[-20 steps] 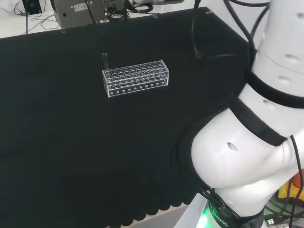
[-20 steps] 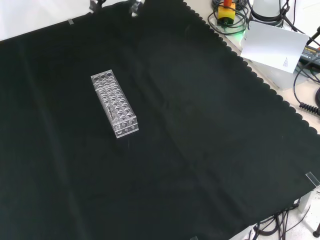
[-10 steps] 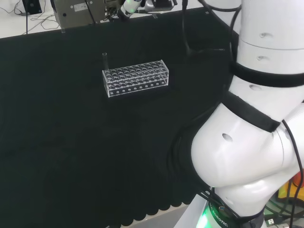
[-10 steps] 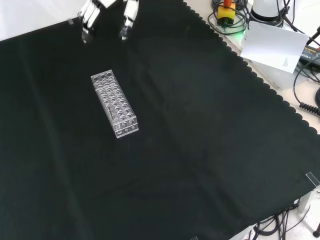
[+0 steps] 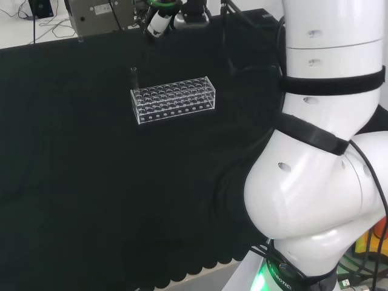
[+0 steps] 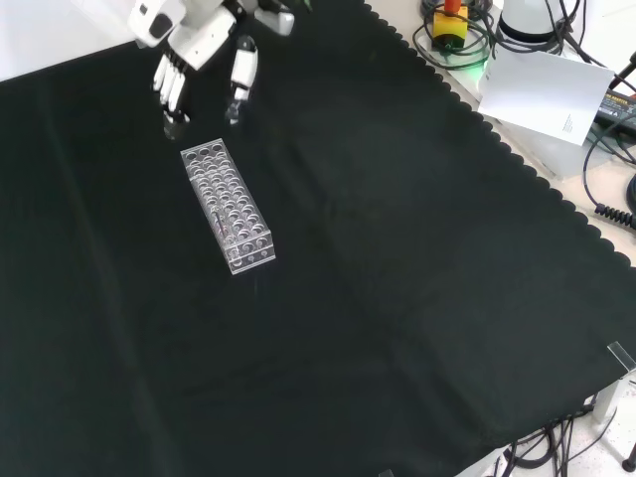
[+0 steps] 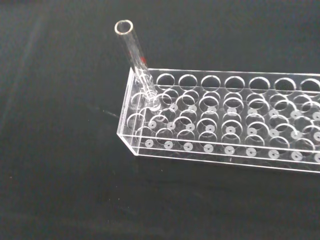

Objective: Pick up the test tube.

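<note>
A clear test tube (image 7: 135, 57) stands tilted in a corner hole of the clear plastic rack (image 7: 225, 122). In the head view the test tube (image 5: 134, 77) rises at the left end of the rack (image 5: 173, 99). In the front view the rack (image 6: 227, 206) lies lengthwise near the cloth's upper left. The black and white hand (image 6: 199, 40) hangs just beyond the rack's far end, fingers (image 6: 172, 87) pointing down, relaxed and apart, holding nothing. The hand (image 5: 159, 17) also shows at the top of the head view, right of and beyond the tube.
The arm's white links (image 5: 321, 151) stand at the right of the head view. A grey device (image 5: 97, 15) sits behind the cloth's far edge. A white box (image 6: 542, 89) and cables (image 6: 452, 35) lie past the scalloped cloth edge at the front view's upper right.
The hand has come down from the front view's top edge toward the rack's far end. The arm's links have swung upright in the head view. Rack and tube have stayed put.
</note>
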### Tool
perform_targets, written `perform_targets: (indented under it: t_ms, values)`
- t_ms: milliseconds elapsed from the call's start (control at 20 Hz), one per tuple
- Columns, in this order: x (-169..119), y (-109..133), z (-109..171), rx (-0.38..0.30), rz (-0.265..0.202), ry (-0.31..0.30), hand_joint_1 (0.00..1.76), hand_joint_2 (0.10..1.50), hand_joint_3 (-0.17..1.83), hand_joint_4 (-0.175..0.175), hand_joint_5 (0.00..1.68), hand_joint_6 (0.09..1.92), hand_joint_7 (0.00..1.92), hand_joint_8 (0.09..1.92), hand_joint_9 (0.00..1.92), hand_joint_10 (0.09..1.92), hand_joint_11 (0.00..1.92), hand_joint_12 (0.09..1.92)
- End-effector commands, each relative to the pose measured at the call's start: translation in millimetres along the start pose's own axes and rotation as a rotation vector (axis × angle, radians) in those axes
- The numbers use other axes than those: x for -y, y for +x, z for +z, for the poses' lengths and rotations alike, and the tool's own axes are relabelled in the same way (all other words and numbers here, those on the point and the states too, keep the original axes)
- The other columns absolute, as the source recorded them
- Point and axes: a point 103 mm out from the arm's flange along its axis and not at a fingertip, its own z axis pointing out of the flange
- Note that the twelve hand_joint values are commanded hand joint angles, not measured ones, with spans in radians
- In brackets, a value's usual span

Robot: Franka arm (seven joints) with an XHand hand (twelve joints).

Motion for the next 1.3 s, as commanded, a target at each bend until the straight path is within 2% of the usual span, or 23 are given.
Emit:
perform_targets:
  t_ms: [50, 200, 300, 800, 1300]
  values:
    - [-34.0, 20.7, 17.2, 0.046, -0.013, 0.049, 0.83, 1.12, -0.17, -0.153, 0.44, 0.24, 0.54, 0.95, 0.56, 0.86, 0.37, 1.45]
    - [-47.6, 27.9, 23.9, 0.066, -0.017, 0.064, 0.83, 1.12, -0.17, -0.153, 0.37, 0.43, 0.54, 0.95, 0.56, 0.86, 0.37, 1.45]
    - [-55.0, 32.3, 28.6, 0.076, -0.016, 0.071, 0.84, 1.12, -0.17, -0.153, 0.34, 0.49, 0.53, 0.96, 0.56, 0.86, 0.37, 1.45]
    - [-81.7, 41.4, 55.6, 0.125, 0.008, 0.137, 0.87, 1.12, -0.17, -0.153, 0.33, 0.53, 0.52, 0.96, 0.57, 0.87, 0.38, 1.45]
    - [-87.0, 36.9, 90.3, 0.101, 0.048, 0.212, 0.89, 1.12, -0.17, -0.152, 0.33, 0.55, 0.52, 0.97, 0.56, 0.87, 0.38, 1.45]
